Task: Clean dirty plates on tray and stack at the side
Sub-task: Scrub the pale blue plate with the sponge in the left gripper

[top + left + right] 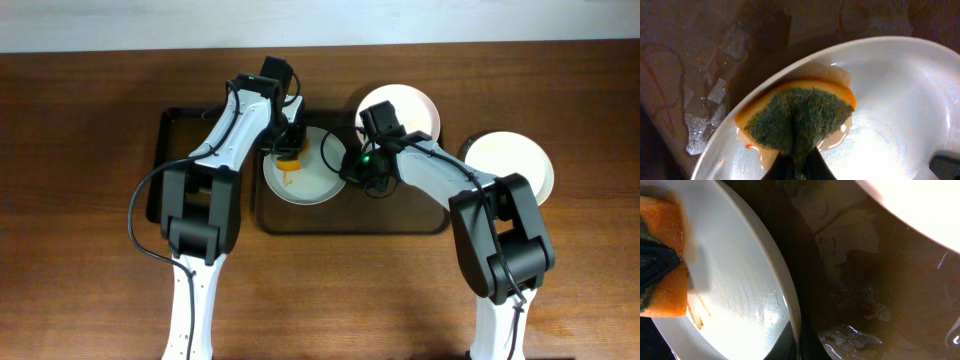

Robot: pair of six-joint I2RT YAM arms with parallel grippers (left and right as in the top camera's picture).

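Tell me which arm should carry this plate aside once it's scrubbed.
Right. The right gripper seems clamped on the plate rim, and the set-aside plate lies on that side; the left gripper holds the sponge.

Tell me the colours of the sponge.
The sponge is orange with a dark green scrubbing face; left wrist view shows it best.

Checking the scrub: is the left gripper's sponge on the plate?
Yes, the sponge held by the left gripper rests on the wet plate.
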